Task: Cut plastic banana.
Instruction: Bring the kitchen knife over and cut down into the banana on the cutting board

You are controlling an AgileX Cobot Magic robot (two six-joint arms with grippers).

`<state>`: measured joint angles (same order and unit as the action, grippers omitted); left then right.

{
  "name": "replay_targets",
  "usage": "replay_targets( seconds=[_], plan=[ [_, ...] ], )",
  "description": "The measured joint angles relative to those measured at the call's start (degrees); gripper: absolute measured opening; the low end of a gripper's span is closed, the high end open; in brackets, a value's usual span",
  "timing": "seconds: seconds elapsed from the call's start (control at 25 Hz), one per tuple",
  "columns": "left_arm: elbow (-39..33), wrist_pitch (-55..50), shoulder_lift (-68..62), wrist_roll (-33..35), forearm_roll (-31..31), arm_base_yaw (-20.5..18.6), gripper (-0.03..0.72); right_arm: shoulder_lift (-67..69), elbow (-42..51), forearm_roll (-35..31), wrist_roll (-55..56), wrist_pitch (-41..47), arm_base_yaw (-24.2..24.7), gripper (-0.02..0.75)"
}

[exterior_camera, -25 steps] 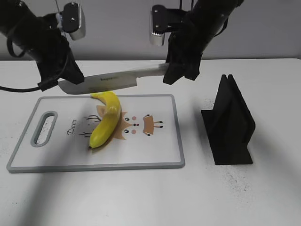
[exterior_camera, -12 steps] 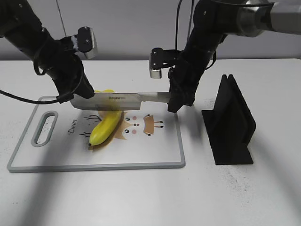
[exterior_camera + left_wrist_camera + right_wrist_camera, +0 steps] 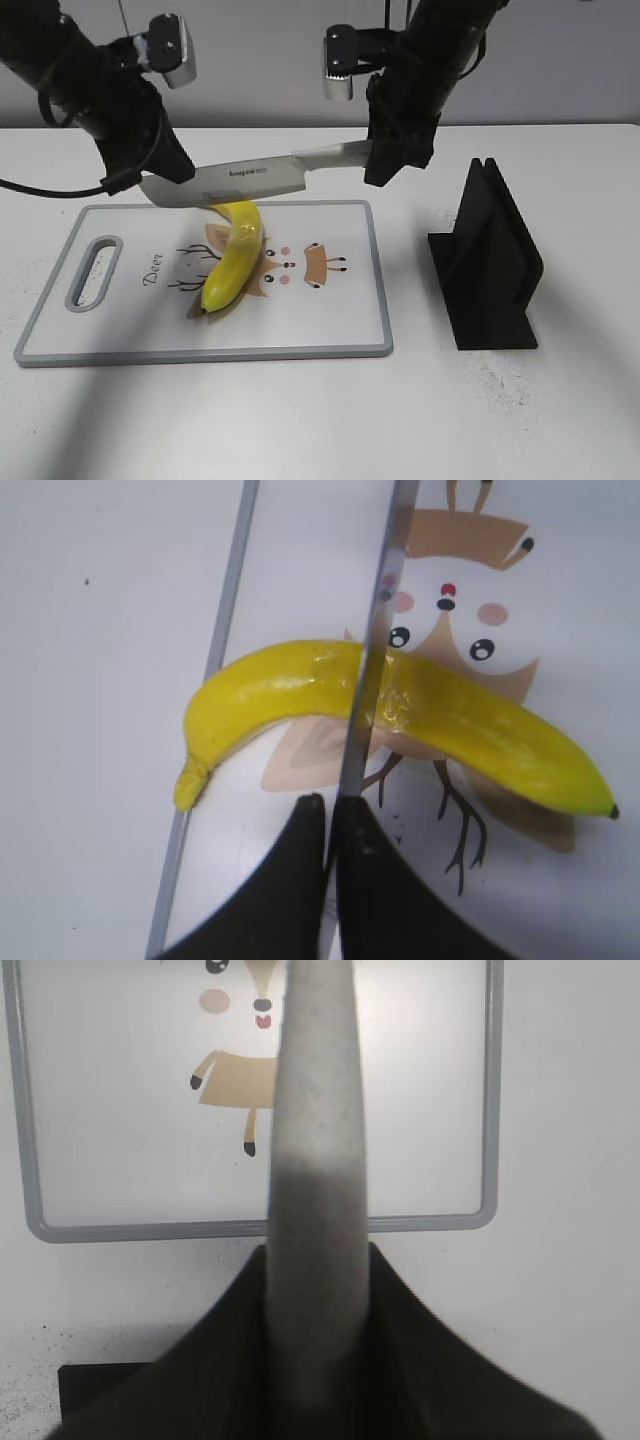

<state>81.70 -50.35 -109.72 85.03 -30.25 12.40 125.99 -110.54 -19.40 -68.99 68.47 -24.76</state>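
The yellow plastic banana (image 3: 232, 258) lies whole on the white cutting board (image 3: 330, 320); it also shows in the left wrist view (image 3: 450, 715), with a scuff mark across its middle. A knife (image 3: 245, 178) hangs level above the banana. My left gripper (image 3: 160, 180) is shut on the blade's tip end (image 3: 330, 815). My right gripper (image 3: 385, 160) is shut on the grey knife handle (image 3: 312, 1210). The blade (image 3: 375, 660) runs across the banana's middle, lifted above it.
A black knife stand (image 3: 490, 265) stands on the table right of the board. The board has a handle slot (image 3: 92, 272) at its left end and a deer print (image 3: 290, 262). White table (image 3: 320, 420) lies all round.
The knife went down across the banana, then both grippers lifted it back up above it. The banana shifted slightly on the board.
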Motion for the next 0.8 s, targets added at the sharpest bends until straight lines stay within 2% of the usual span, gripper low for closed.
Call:
replay_targets(
  seconds=[0.36, 0.44, 0.52, 0.68, 0.72, 0.8],
  plan=[
    [0.00, -3.71, 7.02, -0.47, 0.25, 0.00, -0.006, -4.31, -0.46, -0.39, 0.00, 1.32, -0.18, 0.161],
    [0.00, -4.58, 7.31, -0.71, 0.05, -0.05, 0.025, -4.31, -0.46, -0.47, -0.12, 1.72, -0.18, 0.161],
    [0.00, -6.11, 7.31, -0.88, -0.48, -0.16, 0.154, -4.31, -0.46, -0.47, -0.12, 1.78, -0.25, 0.161],
    [0.00, -7.61, 7.48, -2.81, -2.37, -0.44, 0.544, -4.31, -0.46, -0.41, 0.37, 1.68, -0.36, 0.161],
    [0.00, -7.30, 7.54, -3.66, -2.67, -0.44, 0.586, -4.31, -0.46, -0.41, 0.42, 1.63, -0.36, 0.161],
    [0.00, -6.31, 7.60, -5.31, -2.95, -0.44, 0.618, -4.35, -0.46, -0.27, 0.51, 1.63, -0.36, 0.161]
  ],
)
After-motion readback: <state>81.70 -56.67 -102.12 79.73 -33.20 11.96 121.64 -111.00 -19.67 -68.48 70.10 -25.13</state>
